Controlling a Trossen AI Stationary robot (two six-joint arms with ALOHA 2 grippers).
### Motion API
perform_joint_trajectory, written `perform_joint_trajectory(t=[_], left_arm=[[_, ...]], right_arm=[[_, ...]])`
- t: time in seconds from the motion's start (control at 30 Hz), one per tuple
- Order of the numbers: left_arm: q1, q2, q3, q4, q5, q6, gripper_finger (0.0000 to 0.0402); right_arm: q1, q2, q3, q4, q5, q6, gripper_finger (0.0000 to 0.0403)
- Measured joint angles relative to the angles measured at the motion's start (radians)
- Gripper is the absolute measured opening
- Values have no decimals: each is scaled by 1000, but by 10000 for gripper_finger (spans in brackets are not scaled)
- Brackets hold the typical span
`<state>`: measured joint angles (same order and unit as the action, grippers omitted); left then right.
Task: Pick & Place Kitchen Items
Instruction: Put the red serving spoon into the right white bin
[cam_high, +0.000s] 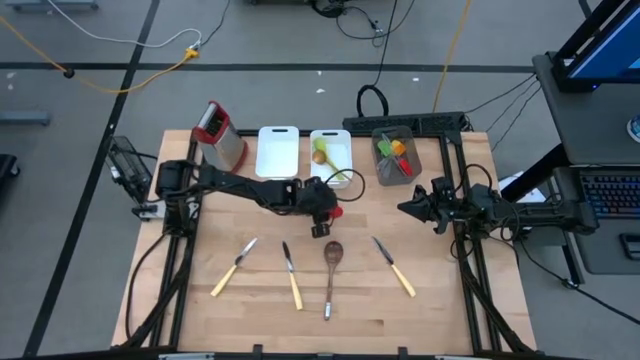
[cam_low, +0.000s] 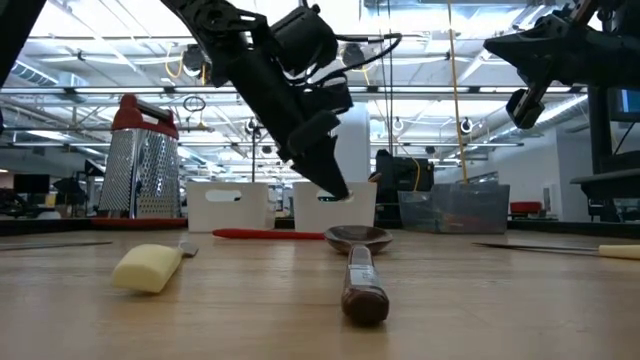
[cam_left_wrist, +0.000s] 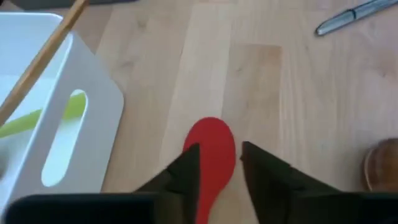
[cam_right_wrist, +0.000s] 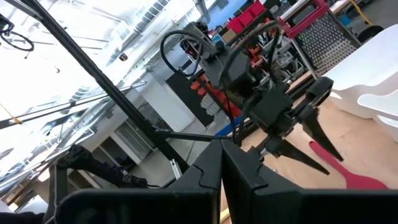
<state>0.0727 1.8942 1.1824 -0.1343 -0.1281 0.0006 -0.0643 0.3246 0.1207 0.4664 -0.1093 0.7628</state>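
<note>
Left gripper (cam_left_wrist: 216, 165) low over the worktop (cam_high: 430, 300), just in front of the middle white tray (cam_high: 331, 152); jaws spread, one either side of the red spatula (cam_left_wrist: 209, 158), which lies flat on the wood. Low view confirms: the spatula's long red handle rests on the surface, fingertips right above it, nothing lifted. Whether the pads touch it, cannot tell. Judged: jaws are straddling the handle either to close on it or having just let it go; the frames alone do not settle which. Right gripper (cam_right_wrist: 222, 163) waits raised over the right part of the worktop, jaws pressed together, holding nothing. Remaining utensils in a loose row on the near half: three cream-handled knives (cam_high: 232, 267) and a wooden spoon (cam_high: 331, 268), well apart from one another, likely so each can be taken singly. The tray by the left arm already carries a green utensil (cam_left_wrist: 43, 121) and a wooden stick leaning over its rim; grey bin (cam_high: 392, 158) to the right holds green, orange and red pieces. Leftmost white tray (cam_high: 278, 150) beside the box grater (cam_high: 219, 133).
</note>
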Motion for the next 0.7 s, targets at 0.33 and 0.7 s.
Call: perform_joint_trajectory(t=[0.33,0.7], left_arm=[[21,63,0,-62,5,-67,246],[36,139,4,-17,95,-10,243]], right_arm=[[0,0,0,-1,-1,4,0],[0,0,0,-9,1,10,0]])
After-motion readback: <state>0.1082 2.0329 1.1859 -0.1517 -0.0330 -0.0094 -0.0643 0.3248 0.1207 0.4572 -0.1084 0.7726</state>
